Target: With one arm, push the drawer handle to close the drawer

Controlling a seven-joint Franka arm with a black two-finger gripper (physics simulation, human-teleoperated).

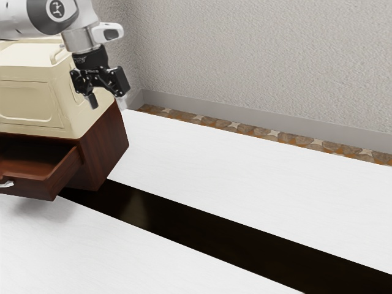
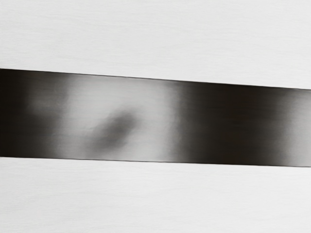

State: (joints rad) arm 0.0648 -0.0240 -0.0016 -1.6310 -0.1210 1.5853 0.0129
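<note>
My black gripper [image 1: 106,104] hangs high at the exterior view's upper left, beside the cream box and above the far part of the dark wooden cabinet; its two fingers stand apart with nothing between them. The wooden drawer [image 1: 37,185] is pulled out of the cabinet [image 1: 109,150], toward the exterior view's lower left. A small pale metal handle [image 1: 7,184] sits on the drawer's front, partly cut off by the view's left edge. The gripper is well away from the handle and does not touch it.
A cream box [image 1: 37,98] with a lid rests on top of the cabinet. The white table [image 1: 245,171] has a glossy black strip [image 1: 202,229] across it, and my wrist view looks down on that black strip [image 2: 233,124]. A textured wall rises behind the table.
</note>
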